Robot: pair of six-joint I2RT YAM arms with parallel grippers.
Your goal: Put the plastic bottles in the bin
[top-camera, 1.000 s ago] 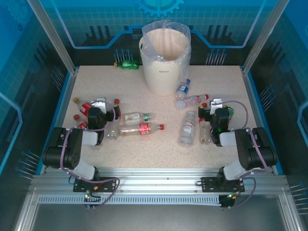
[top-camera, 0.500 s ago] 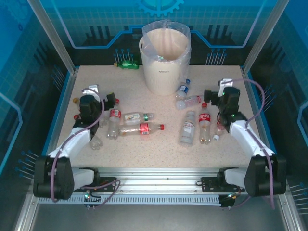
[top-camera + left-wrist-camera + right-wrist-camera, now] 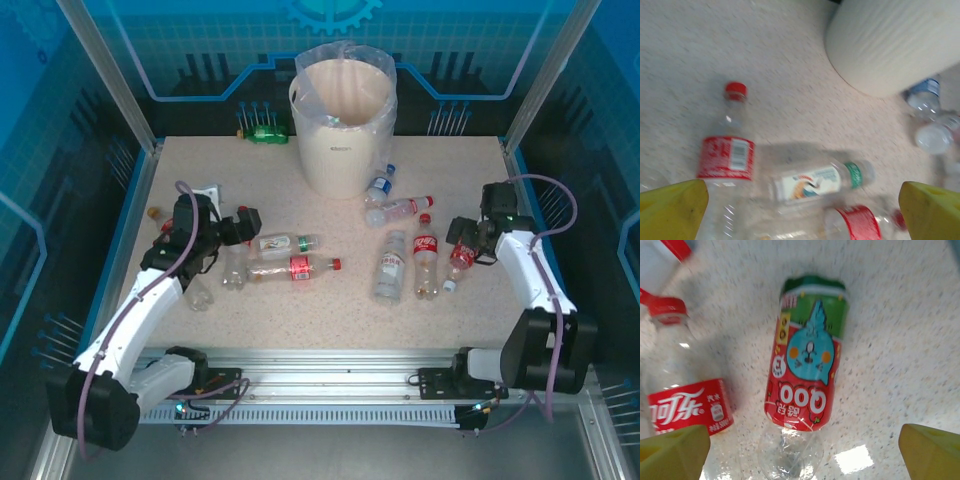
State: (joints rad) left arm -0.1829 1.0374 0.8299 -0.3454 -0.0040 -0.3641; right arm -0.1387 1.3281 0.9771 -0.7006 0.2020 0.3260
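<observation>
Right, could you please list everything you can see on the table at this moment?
bin: one, off-white, clear bag liner, far middle of table.
green bottle: one, green, far edge, left of bin.
blue-capped bottle: one, clear, by bin's base, right side.
plain red-capped bottle: one, clear, just nearer than that.
white-labelled bottle: one, clear, right of centre.
cola bottle: one, red label, beside it.
Qoo bottle: one, red-green label, below right tool.
green-banded bottle: one, white label, left of centre.
red-labelled bottles: two, clear, beside it.
unlabelled bottle: one, clear, near left arm.
left tool: one, yellow-tipped, open, over left cluster.
right tool: one, yellow-tipped, open.
</observation>
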